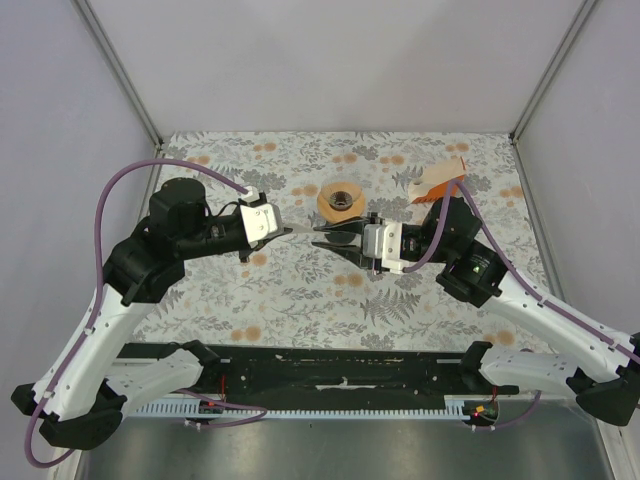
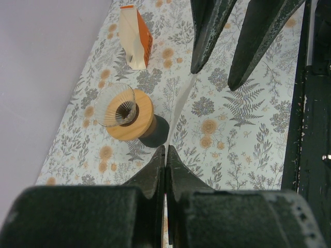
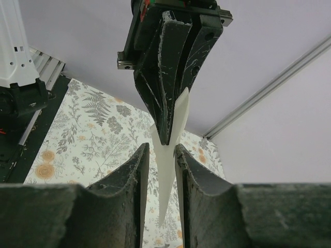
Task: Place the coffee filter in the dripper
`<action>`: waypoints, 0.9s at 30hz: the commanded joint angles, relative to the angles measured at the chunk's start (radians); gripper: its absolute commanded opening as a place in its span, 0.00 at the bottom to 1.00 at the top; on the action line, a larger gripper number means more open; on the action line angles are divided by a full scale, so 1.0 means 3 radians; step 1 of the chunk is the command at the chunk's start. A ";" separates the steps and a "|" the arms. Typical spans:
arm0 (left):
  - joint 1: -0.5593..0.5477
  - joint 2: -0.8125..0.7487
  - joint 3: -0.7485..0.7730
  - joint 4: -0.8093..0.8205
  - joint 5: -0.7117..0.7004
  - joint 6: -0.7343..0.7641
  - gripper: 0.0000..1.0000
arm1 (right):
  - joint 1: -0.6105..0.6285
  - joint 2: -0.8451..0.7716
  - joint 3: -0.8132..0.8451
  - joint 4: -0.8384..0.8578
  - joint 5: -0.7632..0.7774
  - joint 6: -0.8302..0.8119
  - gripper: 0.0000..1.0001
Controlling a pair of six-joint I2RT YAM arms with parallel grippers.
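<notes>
The left tool (image 2: 165, 152) clamps the coffee filter (image 2: 181, 101), seemingly flimsy paper best pinched at its edge, while the right tool (image 3: 161, 148) sits part open with one fingertip at that edge.

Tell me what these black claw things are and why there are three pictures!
These are two robot arms bolted to a table. One picture looks down from above. The other two come from small cameras on the wrists, so each shows its own arm's end up close. The left fingers are shut on a thin white coffee filter, seen edge-on. The right fingers are open, one with its tip at the paper's edge, the other off to the side. On the flowery table sit the round orange-brown dripper and an orange-and-white box.
</notes>
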 commanded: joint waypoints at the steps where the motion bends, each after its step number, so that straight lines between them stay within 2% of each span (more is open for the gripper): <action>1: -0.0019 0.0001 0.0066 0.0120 -0.0040 -0.0011 0.02 | 0.0013 -0.0027 0.0129 0.0037 -0.0091 -0.0025 0.31; 4: -0.0024 0.0006 0.0076 0.0120 -0.0035 -0.0006 0.02 | 0.0013 -0.0006 0.0134 0.0052 -0.0076 -0.0025 0.28; 16: -0.0024 0.0021 0.0112 0.0064 -0.0050 0.0020 0.02 | 0.0023 0.0050 0.0149 0.0098 0.0011 -0.0030 0.24; 24: -0.0024 0.0026 0.0112 0.0049 -0.0050 0.0040 0.02 | 0.0033 -0.0006 0.0073 0.0256 0.0236 -0.0030 0.33; 27: -0.0024 0.0021 0.0117 0.0043 -0.0050 0.0046 0.02 | 0.0038 -0.0047 0.0006 0.0364 0.0272 -0.0020 0.33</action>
